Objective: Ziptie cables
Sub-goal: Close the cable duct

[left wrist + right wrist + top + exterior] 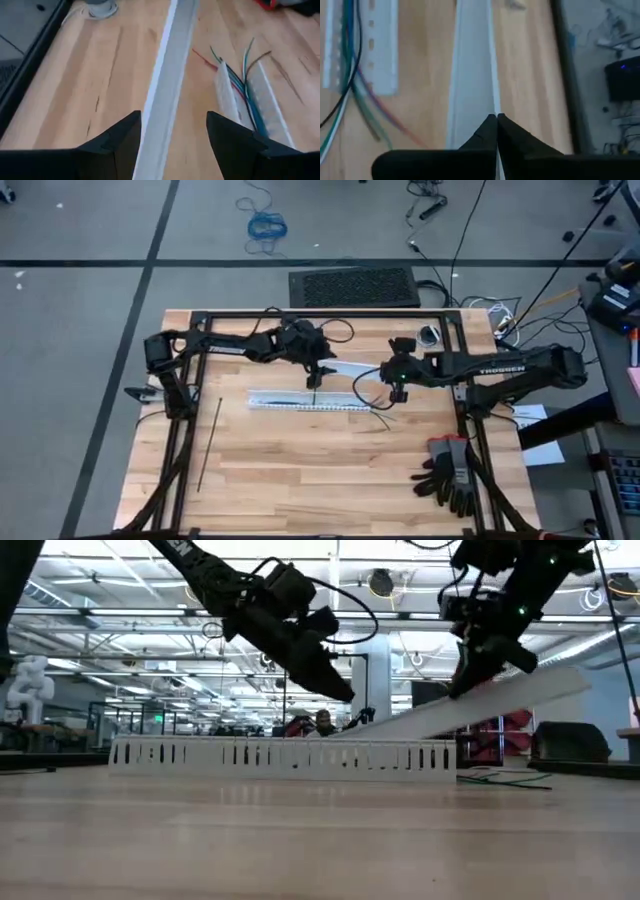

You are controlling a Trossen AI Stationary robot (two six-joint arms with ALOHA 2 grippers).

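One bundle of cables [330,402] – blue, green, reddish strands – lying in the white slotted duct [300,401] at table centre, one ziptie [209,442] at 9 o'clock, right gripper [398,383] pinching the white cover strip [350,369], left gripper [316,377] spread astride it.

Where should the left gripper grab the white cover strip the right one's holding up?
Near its low end, from above, fingers across the narrow width. The cover strip is long, flat and tilted; the right gripper is shut on it higher up. The left gripper hangs open over it, a finger past each long edge.
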